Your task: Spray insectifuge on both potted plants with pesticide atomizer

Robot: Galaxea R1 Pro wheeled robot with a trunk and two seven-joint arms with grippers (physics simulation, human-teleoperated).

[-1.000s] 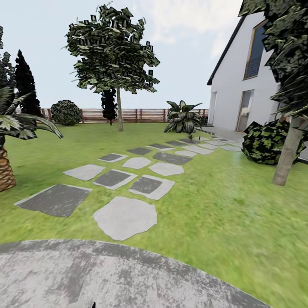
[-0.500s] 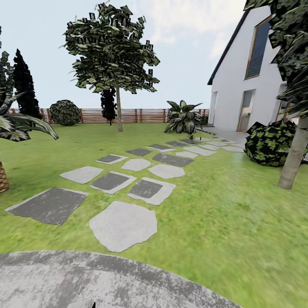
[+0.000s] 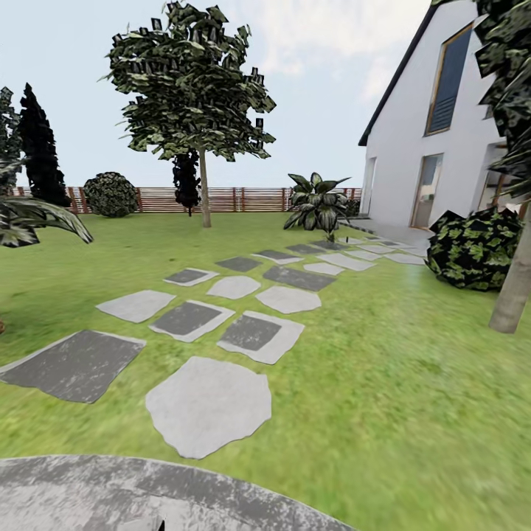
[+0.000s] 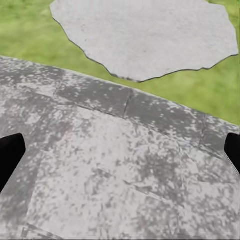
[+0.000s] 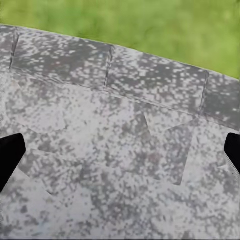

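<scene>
Both pincers hang wide apart and empty: left pincer (image 4: pixel 120 155) and right pincer (image 5: pixel 120 155) over the round patio (image 3: pixel 110 494). Only their black fingertips (image 4: pixel 10 155) peek in at the frame edges.

Setting: residential back garden. Evidence: green lawn (image 3: pixel 413 383), grey stepping slabs (image 3: pixel 208 404), round stone patio (image 3: pixel 147 494), leafy tree (image 3: pixel 193 88), brown slatted fence (image 3: pixel 243 199), white gabled house (image 3: pixel 428 147) with door and window.
</scene>
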